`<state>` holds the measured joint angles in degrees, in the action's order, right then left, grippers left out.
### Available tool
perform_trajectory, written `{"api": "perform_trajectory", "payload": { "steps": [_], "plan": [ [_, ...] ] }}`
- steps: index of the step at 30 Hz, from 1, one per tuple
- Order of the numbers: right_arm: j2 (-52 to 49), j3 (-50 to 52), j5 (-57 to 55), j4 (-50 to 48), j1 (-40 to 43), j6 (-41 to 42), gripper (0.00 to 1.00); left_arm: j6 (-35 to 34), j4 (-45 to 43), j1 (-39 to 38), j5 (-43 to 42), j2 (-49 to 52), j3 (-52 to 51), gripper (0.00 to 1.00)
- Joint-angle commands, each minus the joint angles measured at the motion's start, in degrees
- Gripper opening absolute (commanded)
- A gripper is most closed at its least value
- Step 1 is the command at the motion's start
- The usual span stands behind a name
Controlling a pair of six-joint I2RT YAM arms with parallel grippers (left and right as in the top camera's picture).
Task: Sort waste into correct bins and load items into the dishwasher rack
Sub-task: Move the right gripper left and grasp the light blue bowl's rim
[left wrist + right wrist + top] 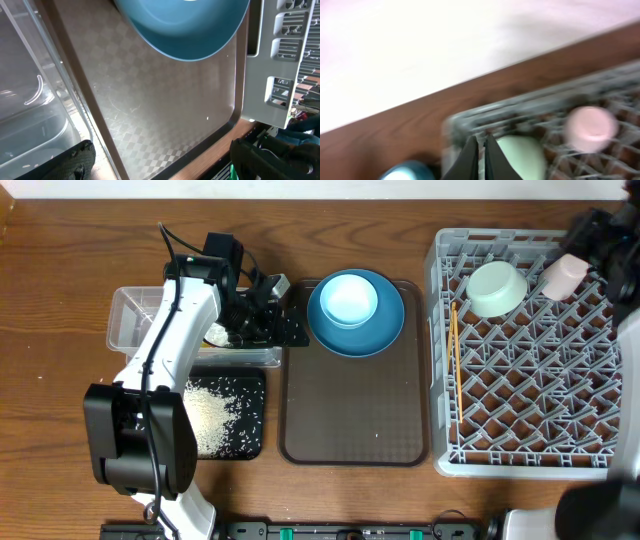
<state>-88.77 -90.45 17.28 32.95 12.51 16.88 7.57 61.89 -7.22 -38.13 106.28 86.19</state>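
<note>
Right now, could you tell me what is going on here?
Two robot arms are clearing up. The left gripper, open and empty, hangs between the clear plastic tub and the brown serving tray holding the wide blue bowl. The right gripper, shut on nothing, is over the grey pegged rack, which holds a mint-green bowl, pink cup and wooden chopsticks.

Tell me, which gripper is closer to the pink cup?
Right. The right gripper hovers just beside the pink cup at the far corner of the rack; the left gripper is way across the brown tray, by the clear tub.
</note>
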Motion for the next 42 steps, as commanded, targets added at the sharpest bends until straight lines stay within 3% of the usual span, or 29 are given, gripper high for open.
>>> {"api": "perform_trajectory", "payload": {
  "steps": [1,6,15,17,21,22,24,34,42],
  "plan": [
    [2.14,0.09,3.76,4.85,-6.45,-0.63,0.09,0.74,0.15,0.15,1.99,-0.83,1.05,0.89],
    [2.38,0.5,3.41,12.83,-18.21,-0.7,0.18,0.74,0.15,0.15,1.99,-0.83,1.05,0.89],
    [-4.96,1.84,-8.55,11.89,-35.04,-0.66,0.57,0.76,0.13,0.15,1.99,-0.83,1.05,0.89],
    [-7.52,1.84,-11.37,10.82,-37.53,-0.66,0.64,0.74,0.15,0.15,1.99,-0.85,1.05,0.89],
    [-12.37,1.84,-15.78,9.42,-39.98,-0.66,0.67,0.76,0.15,0.15,1.99,-0.83,1.05,0.89],
    [-13.86,1.84,-17.25,8.98,-40.3,-0.63,0.75,0.76,0.13,0.15,1.99,-0.85,1.05,0.9],
    [-16.81,1.84,-20.09,7.87,-40.59,-0.61,0.82,0.76,0.15,0.15,1.99,-0.85,1.05,0.89],
    [-30.4,1.84,-18.97,1.38,-40.5,3.91,0.82,0.76,0.13,0.15,1.99,-0.85,1.05,0.89],
    [-33.05,1.81,-18.95,-0.92,-41.2,5.42,0.8,0.76,0.13,0.15,1.99,-0.85,1.05,0.89]
  ]
}}
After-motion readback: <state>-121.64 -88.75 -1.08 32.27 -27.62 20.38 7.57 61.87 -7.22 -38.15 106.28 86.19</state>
